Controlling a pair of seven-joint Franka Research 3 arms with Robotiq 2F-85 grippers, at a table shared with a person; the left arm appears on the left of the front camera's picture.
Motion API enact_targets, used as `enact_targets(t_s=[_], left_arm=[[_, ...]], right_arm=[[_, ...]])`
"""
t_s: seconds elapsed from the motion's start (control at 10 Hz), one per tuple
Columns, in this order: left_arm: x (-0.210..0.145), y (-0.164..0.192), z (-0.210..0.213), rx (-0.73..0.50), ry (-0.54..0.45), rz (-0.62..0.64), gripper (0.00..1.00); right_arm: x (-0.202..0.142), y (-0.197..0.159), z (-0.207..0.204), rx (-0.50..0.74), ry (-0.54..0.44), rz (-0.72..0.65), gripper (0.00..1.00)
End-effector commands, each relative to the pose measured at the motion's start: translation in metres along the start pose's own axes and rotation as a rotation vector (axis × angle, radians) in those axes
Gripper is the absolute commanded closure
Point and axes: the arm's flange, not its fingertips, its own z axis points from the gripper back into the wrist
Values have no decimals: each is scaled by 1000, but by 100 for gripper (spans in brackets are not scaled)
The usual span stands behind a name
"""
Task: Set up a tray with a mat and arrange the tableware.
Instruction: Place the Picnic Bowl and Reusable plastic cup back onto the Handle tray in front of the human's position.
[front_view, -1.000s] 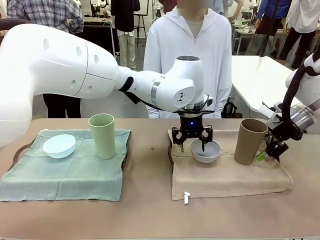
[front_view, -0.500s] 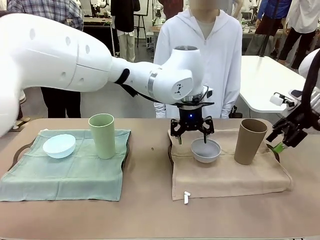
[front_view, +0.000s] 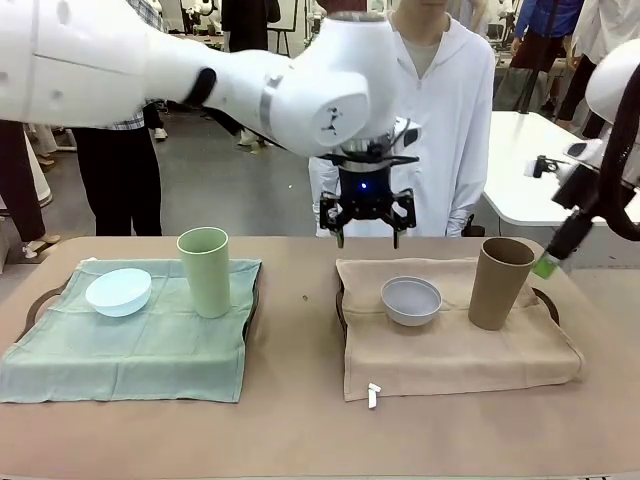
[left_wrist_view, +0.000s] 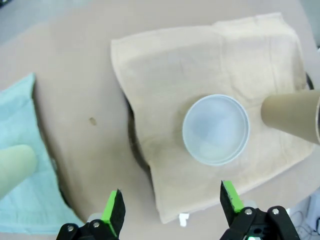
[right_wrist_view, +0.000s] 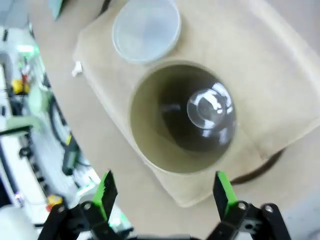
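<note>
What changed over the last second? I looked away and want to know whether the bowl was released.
The left hand rose, open, off the white-grey bowl, leaving it on the tan mat. The right hand lifted away from the brown cup. Tableware stayed put.

On the bench (front_view: 300, 420), two mats lie side by side, one at nine o'clock (front_view: 130, 345), the other at three o'clock (front_view: 450, 350). On the nine o'clock mat a bowl (front_view: 118, 292) sits with a cup (front_view: 204, 271) just beside it toward three o'clock. On the three o'clock mat a second bowl (front_view: 411, 300) has a second cup (front_view: 499, 283) near it toward three o'clock.
</note>
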Motion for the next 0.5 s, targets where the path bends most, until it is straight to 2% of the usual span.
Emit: enact_targets(t_s=[0.0, 0.2, 0.4], left_arm=[[-21, 21, 16, 31, -45, 7, 0], [-30, 31, 47, 55, -101, 33, 0], [-35, 41, 71, 62, -118, 55, 0]], right_arm=[[23, 34, 11, -113, 43, -96, 0], [51, 82, 45, -287, 77, -189, 0], [71, 109, 51, -394, 114, -264, 0]])
